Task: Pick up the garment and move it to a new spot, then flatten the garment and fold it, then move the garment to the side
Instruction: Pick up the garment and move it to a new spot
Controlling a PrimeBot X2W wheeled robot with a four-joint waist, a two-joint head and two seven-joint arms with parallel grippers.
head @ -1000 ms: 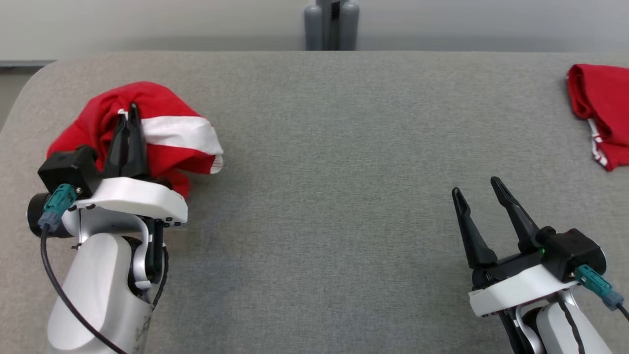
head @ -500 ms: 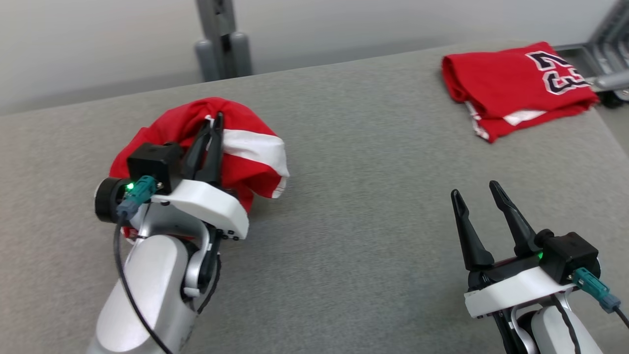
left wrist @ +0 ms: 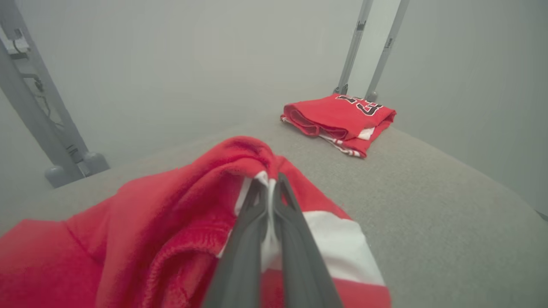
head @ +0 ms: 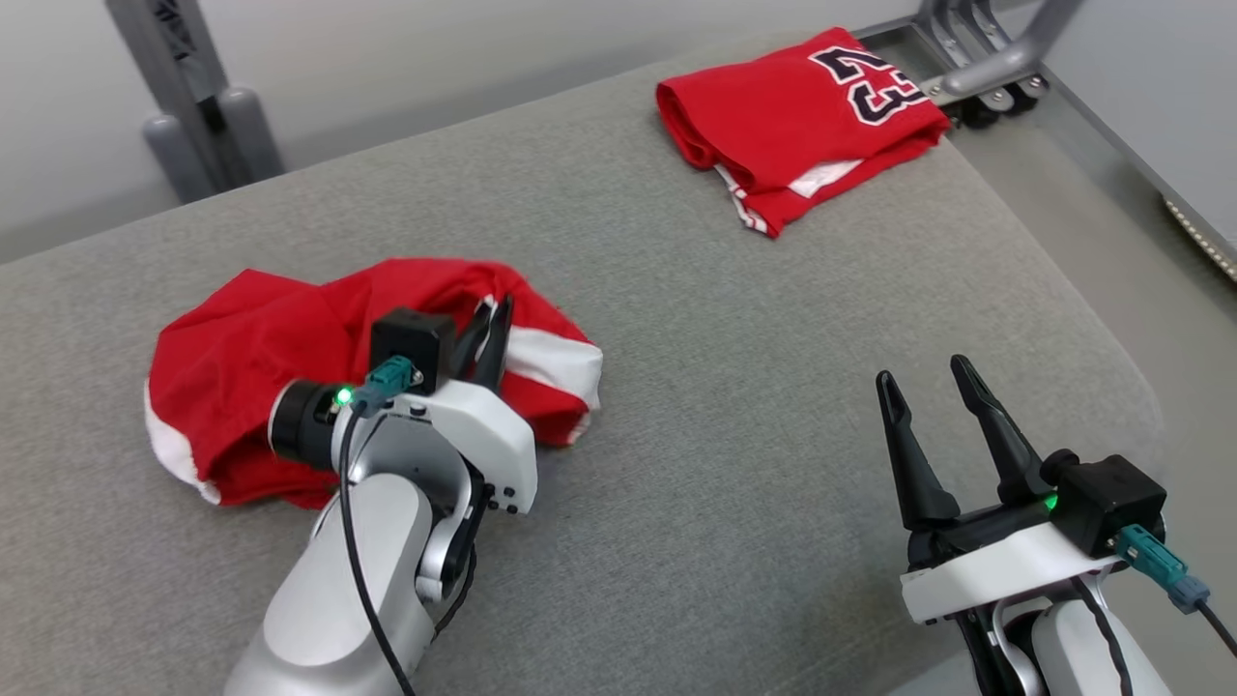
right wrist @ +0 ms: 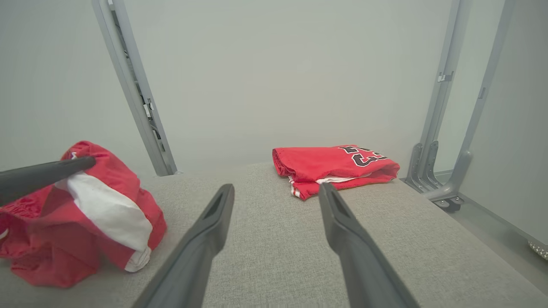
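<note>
The garment [head: 242, 358] is a crumpled red piece with a broad white band, lying on the left of the grey padded table [head: 725, 387]. My left gripper [head: 493, 309] is shut on a raised fold at its white band. In the left wrist view the two fingers pinch that fold of the garment [left wrist: 171, 201] at the left gripper's tips [left wrist: 269, 177]. My right gripper [head: 921, 370] hovers open and empty over the table's near right part, well clear of the cloth. The right wrist view shows the garment [right wrist: 85, 205] at left, with my right gripper [right wrist: 276, 186] spread over bare table.
A folded red jersey with the number 23 [head: 792, 126] lies at the table's far right corner, also seen as the folded jersey [left wrist: 338, 117] and the folded jersey [right wrist: 334, 164]. The table's right edge [head: 1111, 358] drops to the floor. Grey frame posts [head: 193, 97] and a wheeled base [head: 986, 68] stand beyond the table.
The head view has swung to the right, bringing the folded jersey fully into view. My left gripper stays shut on the garment, which now trails out to its left. The right gripper holds the same open pose.
</note>
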